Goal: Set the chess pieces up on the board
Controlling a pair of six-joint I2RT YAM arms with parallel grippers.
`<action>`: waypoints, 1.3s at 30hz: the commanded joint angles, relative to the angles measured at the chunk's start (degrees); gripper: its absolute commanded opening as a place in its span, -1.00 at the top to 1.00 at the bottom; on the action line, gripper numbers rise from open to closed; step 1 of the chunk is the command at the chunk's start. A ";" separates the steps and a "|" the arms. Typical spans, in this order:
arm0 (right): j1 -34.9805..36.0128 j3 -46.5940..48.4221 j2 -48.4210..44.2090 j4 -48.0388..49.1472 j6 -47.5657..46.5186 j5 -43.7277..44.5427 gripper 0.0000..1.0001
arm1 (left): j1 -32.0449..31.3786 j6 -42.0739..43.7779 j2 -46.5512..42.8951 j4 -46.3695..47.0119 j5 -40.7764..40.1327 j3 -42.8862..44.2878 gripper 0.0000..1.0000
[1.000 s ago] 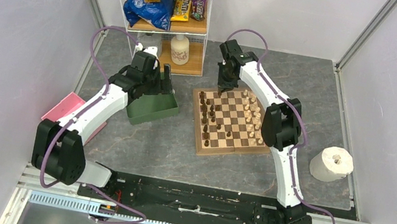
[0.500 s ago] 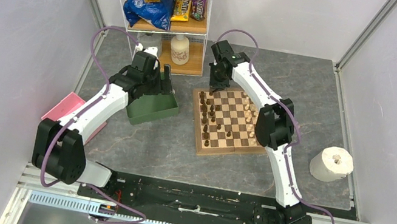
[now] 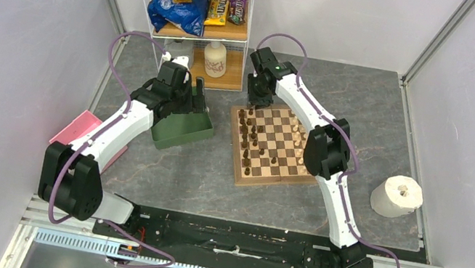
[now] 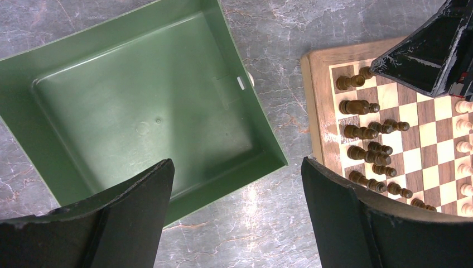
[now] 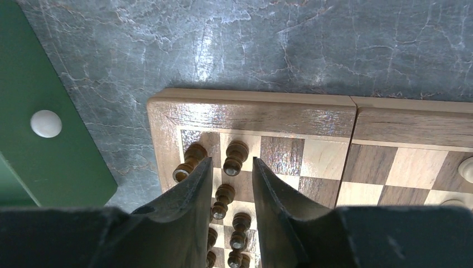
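**Right gripper over the board's far corner, setup nearly done**
The right gripper [image 5: 228,164] hangs with its fingers a narrow gap apart, nothing visibly pinched, just above the dark pieces [image 5: 235,156] at the far-left corner of the board [image 5: 251,114]. Dark pieces crowd two uneven rows on that side, and the cream pieces [image 3: 303,142] line the opposite side. The left gripper [image 4: 237,173] is spread wide over the green tray [image 4: 139,123], which shows no pieces, so probably only tidying remains.
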 commanded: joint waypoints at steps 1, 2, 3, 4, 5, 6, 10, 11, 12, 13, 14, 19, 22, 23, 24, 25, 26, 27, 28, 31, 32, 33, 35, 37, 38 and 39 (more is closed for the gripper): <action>0.18 4.04 -0.86 -0.41 -1.06 0.50 0.18 | 0.25 0.44 0.06 0.50 -0.89 2.00 -0.82; 0.24 4.18 -1.34 -0.41 -1.16 0.36 0.17 | 0.30 0.51 0.20 0.52 -0.76 2.08 -0.82; 0.16 4.07 -1.87 -0.49 -1.21 0.50 0.15 | 0.33 0.51 0.24 0.56 -0.61 2.09 -0.82; 0.20 3.75 -2.60 -0.37 -1.16 0.60 0.15 | 0.31 0.53 0.16 0.50 -0.57 2.09 -0.82; 0.16 3.16 -3.52 -0.41 -1.15 0.79 0.13 | 0.27 0.59 0.14 0.52 -0.56 2.09 -0.82; 0.18 2.47 -4.33 -0.35 -1.19 1.03 0.13 | 0.27 0.62 0.07 0.52 -0.57 2.09 -0.82; 0.16 -3.39 -8.69 0.91 -1.15 1.82 0.15 | 0.25 0.65 0.05 0.52 -0.57 2.18 -0.82; 0.16 -4.85 -9.94 1.29 -1.06 1.77 0.17 | 0.30 0.63 0.10 0.52 -0.57 2.18 -0.82; 0.11 -6.38 -10.98 1.50 -0.91 1.70 0.18 | 0.26 0.63 0.12 0.52 -0.57 2.18 -0.82; 0.15 -7.63 -11.82 1.84 -0.81 1.60 0.19 | 0.30 0.66 0.18 0.51 -0.60 2.18 -0.82; 0.18 -9.02 -12.80 2.04 -0.66 1.59 0.19 | 0.26 0.61 0.27 0.52 -0.48 2.25 -0.82; 0.17 -14.90 -15.82 2.99 0.02 2.57 0.20 | 0.30 0.58 0.12 0.52 -0.47 2.35 -0.82; 0.16 -17.06 -16.40 2.99 0.81 3.42 0.20 | 0.29 0.55 0.07 0.52 -0.40 2.27 -0.82; 0.14 -17.49 -16.49 2.93 0.98 3.45 0.20 | 0.25 0.55 0.02 0.52 -0.31 2.18 -0.82; 0.16 -18.01 -16.53 2.95 1.26 3.36 0.21 | 0.25 0.59 0.01 0.52 -0.26 2.11 -0.82; 0.15 -18.38 -16.46 3.00 1.46 3.43 0.21 | 0.25 0.55 0.03 0.52 -0.26 2.09 -0.82; 0.17 -18.71 -16.34 2.95 1.62 3.30 0.21 | 0.30 0.47 0.04 0.52 -0.23 2.09 -0.82; 0.12 -18.87 -16.23 2.88 1.64 3.16 0.22 | 0.29 0.45 -0.09 0.52 -0.28 2.09 -0.82; 0.16 -19.05 -16.04 2.84 1.71 3.24 0.22 | 0.25 0.49 -0.13 0.52 -0.15 2.09 -0.82; 0.08 -19.64 -15.54 2.71 1.69 3.46 0.24 | 0.27 0.36 -0.29 0.52 -0.25 1.90 -0.82; 0.16 -19.79 -15.40 2.71 1.82 3.52 0.24 | 0.25 0.35 -0.24 5.00 -0.35 1.85 -0.81; 0.12 -19.89 -15.23 2.71 1.84 3.54 0.24 | 0.26 0.34 -0.38 0.59 -0.36 1.83 -0.82; 0.07 -19.98 -15.13 2.62 1.76 3.41 0.27 | 0.27 0.42 -0.38 0.52 -0.35 1.83 -0.82; 0.07 -19.89 -15.08 2.83 1.65 2.94 0.29 | 0.26 0.37 -0.40 0.52 -0.43 1.83 -0.82; 0.07 -19.73 -14.92 2.93 1.66 2.91 0.29 | 0.30 0.36 -0.28 0.52 -0.41 1.83 -0.81; 0.07 -19.27 -14.78 2.88 1.44 2.71 0.30 | 0.25 0.39 -0.17 0.52 -0.32 1.87 -0.82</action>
